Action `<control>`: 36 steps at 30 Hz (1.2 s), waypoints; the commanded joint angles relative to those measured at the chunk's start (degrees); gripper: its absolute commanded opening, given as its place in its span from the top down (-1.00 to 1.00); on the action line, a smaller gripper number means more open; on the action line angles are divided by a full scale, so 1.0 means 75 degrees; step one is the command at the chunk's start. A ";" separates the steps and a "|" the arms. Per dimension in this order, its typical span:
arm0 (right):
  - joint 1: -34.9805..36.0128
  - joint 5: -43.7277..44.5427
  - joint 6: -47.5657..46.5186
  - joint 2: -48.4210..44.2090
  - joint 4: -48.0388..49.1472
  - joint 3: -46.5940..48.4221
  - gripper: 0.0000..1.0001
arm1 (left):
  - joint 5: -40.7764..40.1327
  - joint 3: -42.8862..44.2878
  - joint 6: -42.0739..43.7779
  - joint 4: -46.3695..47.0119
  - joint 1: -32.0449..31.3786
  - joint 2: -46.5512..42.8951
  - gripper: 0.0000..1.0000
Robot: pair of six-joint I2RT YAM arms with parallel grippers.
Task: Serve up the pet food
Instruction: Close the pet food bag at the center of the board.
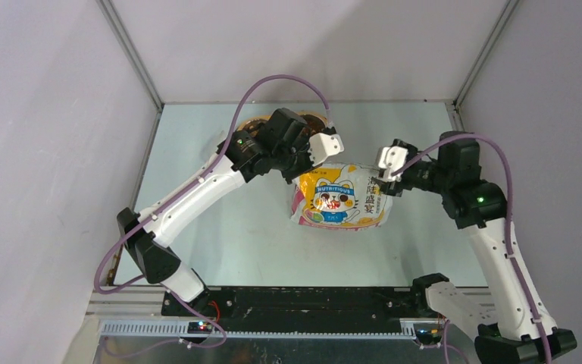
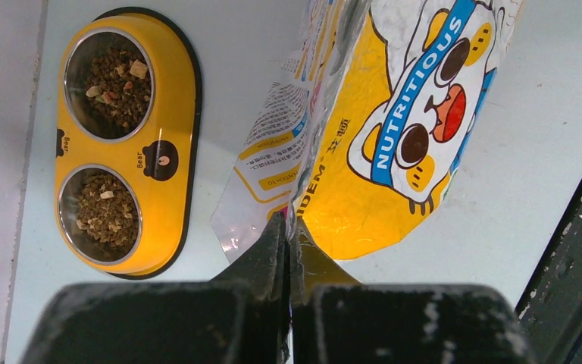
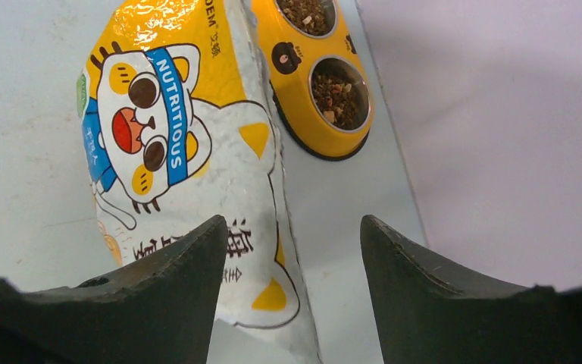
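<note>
Near the yellow bowl (image 2: 176, 91), left jaws pinch the bag (image 2: 364, 174); right jaws gape.

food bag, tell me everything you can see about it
The food bag is a crinkly, glossy foil pouch, yellow and white, with a cartoon cat wearing a blue band that reads NUTRITIOUS, small print down its side and pink at the base. It is held up above the middle of the table, printed face toward the overhead camera, apart from the yellow double bowl. The left gripper is shut on one edge of it. The right gripper is open at the opposite edge.
</note>
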 commanded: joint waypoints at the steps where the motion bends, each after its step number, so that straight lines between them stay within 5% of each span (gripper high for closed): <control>1: 0.0814 0.1171 -0.0282 -0.0033 0.1053 -0.0427 -0.32 | -0.0392 0.0277 -0.0114 0.0641 0.0147 -0.0445 1.00; 6: 0.1168 0.1574 -0.0471 0.0272 0.1097 -0.0483 0.03 | -0.0331 0.0266 -0.0121 0.0633 0.0146 -0.0459 1.00; 11: 0.1385 0.1855 -0.0429 0.0427 0.1027 -0.0469 0.94 | -0.0248 0.0267 -0.0140 0.0642 0.0139 -0.0475 0.99; 17: 0.0633 -0.0563 0.0475 0.1087 -0.0151 0.0678 1.00 | -0.0191 0.0327 -0.0113 0.0603 0.0140 -0.0480 0.86; 20: 0.0300 -0.0880 0.0890 0.1479 -0.0634 0.1197 1.00 | -0.0173 0.0362 -0.0113 0.0594 0.0142 -0.0502 0.76; 21: 0.0285 -0.0725 0.1023 0.1498 -0.0613 0.1256 0.97 | -0.0151 0.0390 -0.0113 0.0593 0.0140 -0.0510 0.61; 29: 0.0266 0.0362 0.0339 0.0100 0.0304 -0.0109 -0.24 | 0.0190 0.1376 0.0062 0.0126 -0.0108 -0.0036 -0.28; 32: 0.0265 0.0534 -0.0069 -0.0286 0.0244 -0.0436 -0.34 | 0.0265 0.1505 0.0208 0.0001 -0.0502 0.0186 -0.54; 36: 0.0255 0.0853 -0.0195 -0.0492 0.0213 -0.0597 -0.34 | 0.0418 0.1575 0.0326 -0.0036 -0.0952 0.0440 -0.60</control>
